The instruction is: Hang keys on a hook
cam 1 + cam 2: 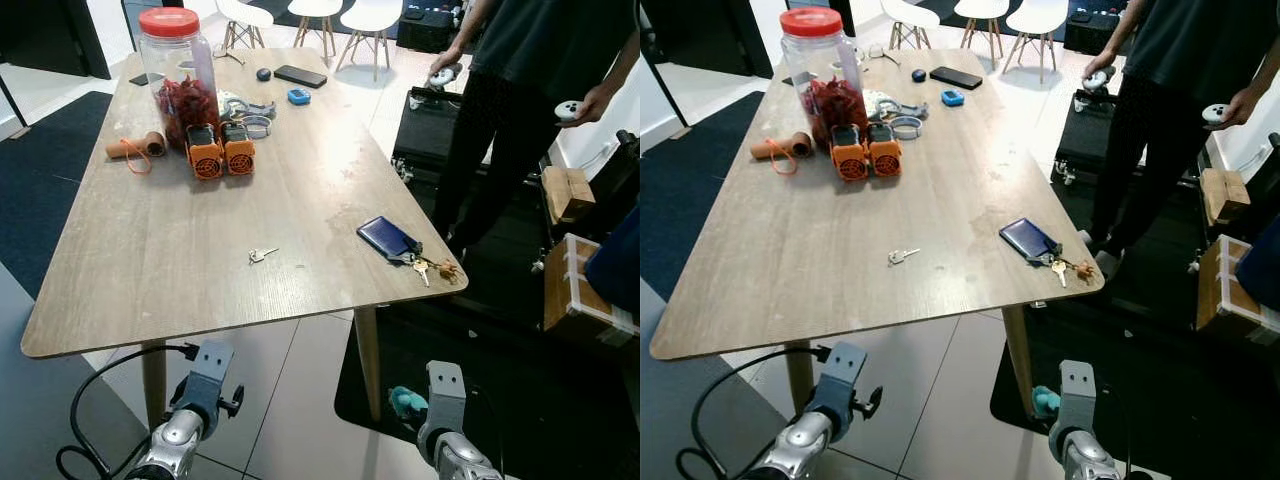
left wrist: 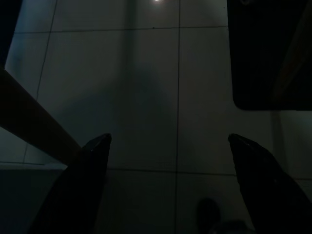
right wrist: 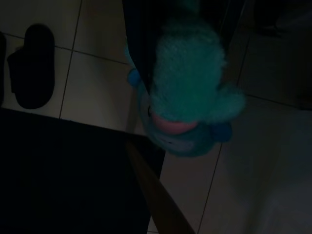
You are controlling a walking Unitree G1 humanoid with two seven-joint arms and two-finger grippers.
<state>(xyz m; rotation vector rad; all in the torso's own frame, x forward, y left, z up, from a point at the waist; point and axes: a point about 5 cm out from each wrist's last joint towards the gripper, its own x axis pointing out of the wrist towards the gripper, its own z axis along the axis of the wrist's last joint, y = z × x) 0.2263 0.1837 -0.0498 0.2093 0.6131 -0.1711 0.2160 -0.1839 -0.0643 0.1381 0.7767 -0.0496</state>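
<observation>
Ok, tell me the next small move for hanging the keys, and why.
Probably raise the right gripper toward the key bunch at the table's near right corner beside the blue wallet. Both arms hang below the tabletop, the left gripper open over floor, and the right gripper holds a teal plush toy. No hook can be made out.

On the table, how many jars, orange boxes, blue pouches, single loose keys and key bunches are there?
Jar: 1
Orange boxes: 2
Blue pouch: 1
Single key: 1
Key bunch: 1
Total: 6
</observation>
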